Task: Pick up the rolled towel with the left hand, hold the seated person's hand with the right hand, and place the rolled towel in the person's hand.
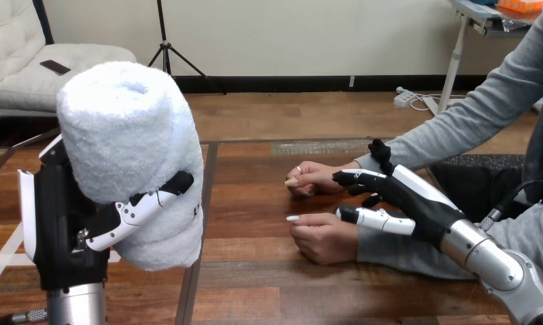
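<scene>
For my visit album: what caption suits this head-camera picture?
The left hand holds up a rolled towel while the right hand reaches between the person's two hands on the table.

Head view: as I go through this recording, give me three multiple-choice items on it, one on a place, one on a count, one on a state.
1. Where is the towel?
A. in the left hand, raised
B. in the person's palm
C. on the floor

2. How many of the person's hands rest on the table?
A. none
B. one
C. two

3. How is the left hand?
A. open, fingers straight
B. shut on the towel
C. shut, holding nothing

Answers:
1. A, the towel stands upright in the left hand, off the table.
2. C, both lie on the wood, one beyond the other.
3. B, its fingers curl round the roll's side.
</scene>
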You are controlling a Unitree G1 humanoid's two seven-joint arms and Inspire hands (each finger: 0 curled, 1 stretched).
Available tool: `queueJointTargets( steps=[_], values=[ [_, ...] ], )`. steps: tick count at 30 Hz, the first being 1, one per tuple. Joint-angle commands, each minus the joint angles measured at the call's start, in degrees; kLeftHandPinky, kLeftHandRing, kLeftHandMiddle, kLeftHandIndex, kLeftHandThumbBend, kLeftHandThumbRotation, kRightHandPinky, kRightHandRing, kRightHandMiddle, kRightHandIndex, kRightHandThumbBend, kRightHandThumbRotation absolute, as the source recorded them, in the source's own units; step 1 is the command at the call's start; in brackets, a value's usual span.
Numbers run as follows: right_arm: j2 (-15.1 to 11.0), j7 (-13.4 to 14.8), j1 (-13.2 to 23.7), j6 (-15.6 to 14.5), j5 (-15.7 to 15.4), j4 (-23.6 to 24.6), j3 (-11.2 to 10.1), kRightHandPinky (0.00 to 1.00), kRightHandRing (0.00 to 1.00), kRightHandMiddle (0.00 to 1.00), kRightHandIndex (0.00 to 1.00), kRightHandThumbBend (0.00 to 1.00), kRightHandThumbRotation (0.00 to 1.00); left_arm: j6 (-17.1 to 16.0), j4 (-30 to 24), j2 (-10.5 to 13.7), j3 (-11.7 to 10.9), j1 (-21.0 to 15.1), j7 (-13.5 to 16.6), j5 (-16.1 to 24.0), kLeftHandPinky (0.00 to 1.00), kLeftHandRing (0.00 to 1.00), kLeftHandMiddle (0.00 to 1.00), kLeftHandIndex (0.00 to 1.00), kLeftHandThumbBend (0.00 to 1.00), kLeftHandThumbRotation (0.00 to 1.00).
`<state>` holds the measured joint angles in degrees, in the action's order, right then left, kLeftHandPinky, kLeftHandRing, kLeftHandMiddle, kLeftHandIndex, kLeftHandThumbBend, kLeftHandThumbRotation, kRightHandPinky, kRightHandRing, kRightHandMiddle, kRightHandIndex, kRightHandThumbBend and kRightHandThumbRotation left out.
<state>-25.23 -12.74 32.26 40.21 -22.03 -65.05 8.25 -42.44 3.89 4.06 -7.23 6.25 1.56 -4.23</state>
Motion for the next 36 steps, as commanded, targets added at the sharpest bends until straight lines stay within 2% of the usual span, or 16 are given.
queueJointTargets(
  steps=[1, 13, 21, 36],
  values=[
    [-1.01, -0.08, 5.45, -0.52, 0.63, -0.53, 0.07, 0.78, 0.88, 0.9, 0.88, 1.0, 0.77, -1.78, -0.36, -0.39, -0.23, -4.29, -0.54, -1.15, 0.26, 0.32, 0.39, 0.43, 0.62, 0.0],
    [-1.17, -1.58, 6.11, -2.12, 0.58, -1.34, 0.98, 0.79, 0.88, 0.91, 0.89, 1.0, 0.66, -1.72, -0.37, -0.48, -0.64, -4.15, -0.84, -0.63, 0.26, 0.32, 0.39, 0.43, 0.63, 0.0],
    [-1.68, -2.49, 6.71, -3.5, -0.55, -1.58, 1.92, 0.79, 0.89, 0.91, 0.89, 1.0, 0.59, -2.22, -0.14, -0.25, -0.78, -4.13, -1.19, -0.49, 0.26, 0.32, 0.39, 0.43, 0.63, 0.0],
    [-2.58, -3.05, 7.44, -5.21, -1.99, -1.78, 3.63, 0.79, 0.88, 0.91, 0.89, 1.0, 0.52, -2.37, -0.01, -0.23, -1.17, -4.02, -1.59, -0.45, 0.27, 0.32, 0.39, 0.43, 0.64, 0.0]
  ],
)
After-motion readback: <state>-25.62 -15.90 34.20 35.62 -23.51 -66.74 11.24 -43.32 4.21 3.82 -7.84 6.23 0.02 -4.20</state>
